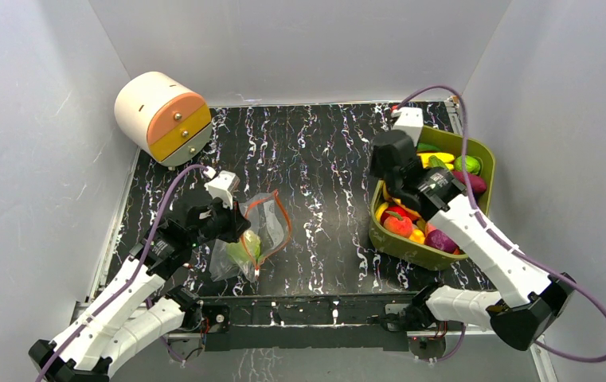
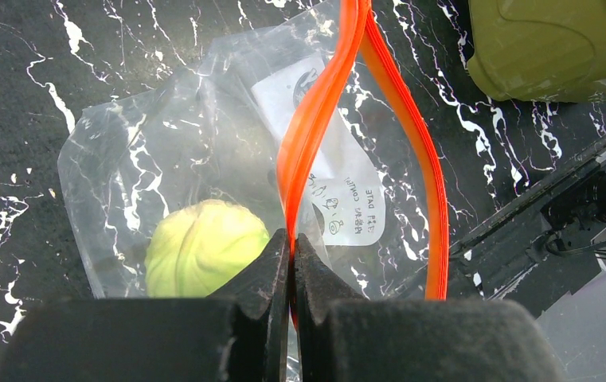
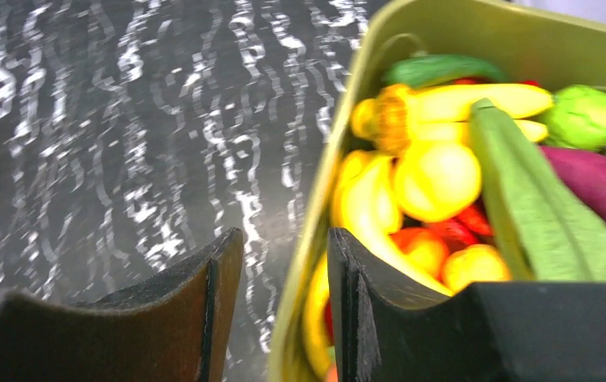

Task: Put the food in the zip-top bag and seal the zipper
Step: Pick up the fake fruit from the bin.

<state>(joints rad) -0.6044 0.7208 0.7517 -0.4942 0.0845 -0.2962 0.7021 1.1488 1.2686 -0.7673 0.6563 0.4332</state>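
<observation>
Here we see the left fingers [image 2: 277, 267] pinched shut on the thin red-orange zipper strip [image 2: 318, 111] of the clear, crinkly zip-top bag [image 2: 136, 159], which lies on the black, white-veined table [image 1: 323, 159]. A pale green round toy vegetable [image 2: 204, 248] sits inside the bag. Well apart, the right fingers [image 3: 232, 263] hover narrowly parted, gripping nothing, over the rim of the olive-green plastic tub [image 3: 443, 20], which holds more glossy toy foods [image 3: 436, 179].
</observation>
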